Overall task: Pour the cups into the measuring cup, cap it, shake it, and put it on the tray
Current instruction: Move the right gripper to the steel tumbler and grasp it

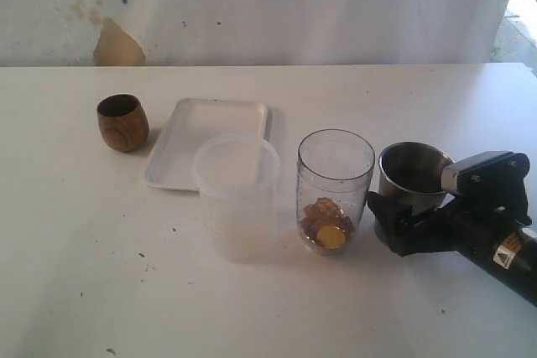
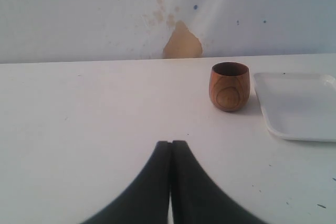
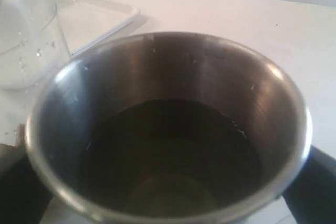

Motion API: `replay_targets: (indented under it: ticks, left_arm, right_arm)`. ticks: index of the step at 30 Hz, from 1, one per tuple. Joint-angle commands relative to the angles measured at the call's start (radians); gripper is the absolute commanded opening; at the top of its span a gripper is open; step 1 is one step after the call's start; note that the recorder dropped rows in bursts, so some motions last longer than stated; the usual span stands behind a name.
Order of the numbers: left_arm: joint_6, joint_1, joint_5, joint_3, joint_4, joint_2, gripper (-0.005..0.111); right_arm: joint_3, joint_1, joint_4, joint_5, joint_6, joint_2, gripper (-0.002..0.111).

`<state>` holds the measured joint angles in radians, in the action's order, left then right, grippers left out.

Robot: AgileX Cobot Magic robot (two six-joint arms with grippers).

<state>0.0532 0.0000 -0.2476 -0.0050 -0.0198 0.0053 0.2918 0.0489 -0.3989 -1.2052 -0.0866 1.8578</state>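
Exterior view has the right arm lying low over the bench (image 1: 75, 274), reaching in from the right. Its gripper (image 1: 399, 225) is spread wide astride the lower part of the steel tumbler (image 1: 411, 169). That tumbler stands upright, mouth up, just right of the measuring cup (image 1: 336, 175) (gold pieces sit in its bottom). The left gripper (image 2: 171, 150) is pressed shut. The wooden cup (image 2: 229, 86) stands upright well ahead of it, beside the tray (image 2: 299, 108).
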Motion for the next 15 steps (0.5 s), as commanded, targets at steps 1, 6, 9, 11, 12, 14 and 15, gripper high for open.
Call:
replay_targets:
  ticks: [1, 6, 9, 11, 12, 14, 15]
  left_arm:
    - [-0.002, 0.000, 0.011, 0.005, -0.001, -0.005, 0.000]
    - [-0.002, 0.000, 0.011, 0.005, -0.001, -0.005, 0.000]
    - [-0.002, 0.000, 0.011, 0.005, -0.001, -0.005, 0.000]
    - [-0.002, 0.000, 0.011, 0.005, -0.001, -0.005, 0.000]
    - [-0.002, 0.000, 0.011, 0.005, -0.001, -0.005, 0.000]
    - [-0.002, 0.000, 0.011, 0.005, -0.001, -0.005, 0.000]
    - [-0.002, 0.000, 0.011, 0.005, -0.001, -0.005, 0.000]
  right_arm:
    - [0.011, -0.002, -0.004, -0.016, -0.018, 0.006, 0.104]
    - [0.027, -0.002, -0.004, -0.016, -0.053, 0.015, 0.104]
    - [0.027, -0.002, -0.004, -0.016, -0.053, 0.017, 0.104]
    - [0.027, -0.002, -0.002, -0.016, -0.053, 0.017, 0.104]
    - [0.027, -0.002, -0.002, -0.016, -0.055, 0.017, 0.104]
    - [0.027, -0.002, -0.002, -0.016, -0.057, 0.017, 0.104]
    - [0.027, -0.002, -0.002, -0.016, -0.057, 0.017, 0.104]
